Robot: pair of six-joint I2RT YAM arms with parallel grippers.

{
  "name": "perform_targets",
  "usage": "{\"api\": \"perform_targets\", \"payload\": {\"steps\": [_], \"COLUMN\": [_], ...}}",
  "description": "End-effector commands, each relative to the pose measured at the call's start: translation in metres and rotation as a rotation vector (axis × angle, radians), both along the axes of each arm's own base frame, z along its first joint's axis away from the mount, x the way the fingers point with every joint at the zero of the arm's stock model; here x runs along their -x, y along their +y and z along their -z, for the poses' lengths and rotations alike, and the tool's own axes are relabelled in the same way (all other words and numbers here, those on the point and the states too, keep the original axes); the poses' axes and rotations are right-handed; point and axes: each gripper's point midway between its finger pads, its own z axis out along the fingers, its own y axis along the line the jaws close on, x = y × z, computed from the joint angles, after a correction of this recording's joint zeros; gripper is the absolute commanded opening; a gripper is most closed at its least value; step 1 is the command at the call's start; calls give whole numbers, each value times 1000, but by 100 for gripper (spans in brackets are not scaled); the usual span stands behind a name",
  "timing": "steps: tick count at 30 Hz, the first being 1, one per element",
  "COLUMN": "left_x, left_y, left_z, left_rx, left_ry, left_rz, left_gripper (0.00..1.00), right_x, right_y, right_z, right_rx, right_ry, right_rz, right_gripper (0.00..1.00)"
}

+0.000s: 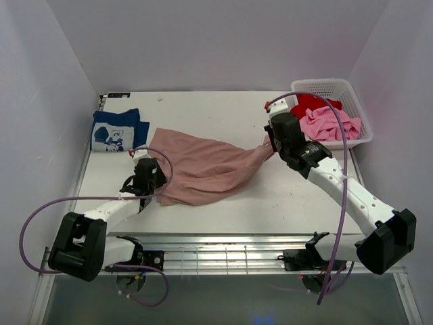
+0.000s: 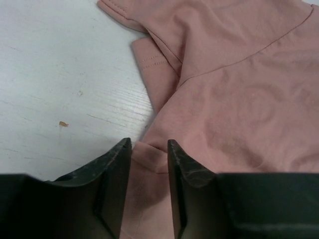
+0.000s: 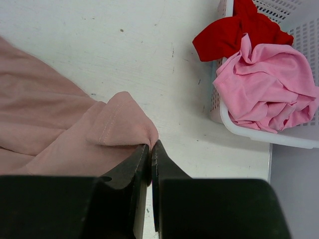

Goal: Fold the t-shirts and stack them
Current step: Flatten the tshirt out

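**A:** Starting nearest the arms, what has the left gripper (image 2: 149, 145) got?

**B:** Nothing firmly, as far as I can see. Its jaws stand apart, straddling a small fold at the edge of the dusty pink-tan t-shirt (image 1: 203, 168), toward the near-left part of the table (image 1: 284, 200). Cloth sits between the fingers, but they don't look pressed onto it.

**A:** And the shirt itself?

**B:** It is spread loosely across the middle of the table and creased, with a stitched sleeve tucked partly beneath the body near the left gripper. No print shows in any view. The cloth is drawn to a narrow point toward the right edge. There the right gripper (image 3: 150, 147) is clamped tight on a bunched bit of hemmed edge.

**A:** How will it handle?

**B:** Light and limp with no stiffness, I'd judge, so it will sag and drag wherever it isn't held. It is best taken at stitched hems or corners, at two points wide apart, so it pulls flat. A pinch mid-panel would only bunch it.

**A:** Farther back?

**B:** A navy t-shirt (image 1: 115, 132) with a white print lies folded by the far-left corner. At the far-right corner a white basket (image 1: 325, 82) holds a red t-shirt (image 1: 312, 101) and a bright pink t-shirt (image 1: 331, 125), both crumpled.
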Motion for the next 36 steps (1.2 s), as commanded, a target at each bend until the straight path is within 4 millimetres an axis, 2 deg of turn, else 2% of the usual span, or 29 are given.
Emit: {"api": "perform_targets", "payload": {"steps": [1, 5, 14, 20, 21, 22, 27, 32, 35, 36], "left_x": [-9, -6, -4, -5, -6, -6, -6, -3, -4, -5], "left_y": [1, 2, 7, 5, 4, 4, 6, 10, 12, 15], "left_z": [-12, 2, 1, 5, 5, 7, 6, -4, -29, -44], "left_rx": [-5, -14, -36, -32, -32, -34, -46, -36, -14, -9], "left_ry": [-25, 39, 57, 72, 72, 81, 86, 69, 8, -35], "left_rz": [5, -3, -24, -18, -18, -15, -25, -54, -80, -98], "left_gripper": [44, 42, 45, 42, 40, 29, 2, 0, 0, 0], "right_x": [-7, -7, -9, -10, -10, -11, -11, -12, -14, -15], "right_y": [2, 1, 4, 4, 4, 4, 3, -1, -8, -13], "right_z": [-4, -4, 4, 6, 6, 5, 5, 3, -6, -9], "right_rx": [-26, -21, -11, -5, -5, -6, -4, 8, 6, 0], "right_ry": [-31, -30, -6, 1, 1, -1, -3, -10, -27, -31], "right_rz": [13, 14, 9, 10, 11, 11, 17, 42, 76, 90], "right_gripper": [8, 8, 8, 8, 8, 8, 8, 8, 8, 8]}}
